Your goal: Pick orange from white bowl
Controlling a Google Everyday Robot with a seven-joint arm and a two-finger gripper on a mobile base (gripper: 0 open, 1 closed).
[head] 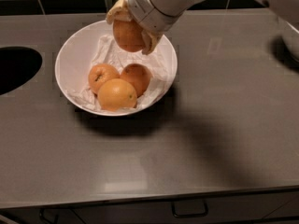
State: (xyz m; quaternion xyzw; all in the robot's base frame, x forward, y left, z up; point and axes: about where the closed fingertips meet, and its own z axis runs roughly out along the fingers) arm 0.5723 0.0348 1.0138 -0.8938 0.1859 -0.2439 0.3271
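Note:
The white bowl (70, 64) sits on the grey counter at upper left, lined with crumpled white paper. My gripper (131, 29) reaches down from the top and is shut on the orange (127, 35), a deep-orange, slightly egg-shaped fruit. It holds the orange above the bowl's far side, clear of the paper. One yellowish finger (150, 40) shows on the orange's right, the other on its upper left. Three other oranges lie in the bowl's near half: one with a dark stem dimple (102, 76), a darker one (136, 76) and a paler yellow-orange one (117, 94).
A dark round opening (16, 69) cuts into the counter at the left edge. A pale object (287, 45) sits at the right edge. The counter's front edge runs along the bottom, with drawer handles (189, 209) below it.

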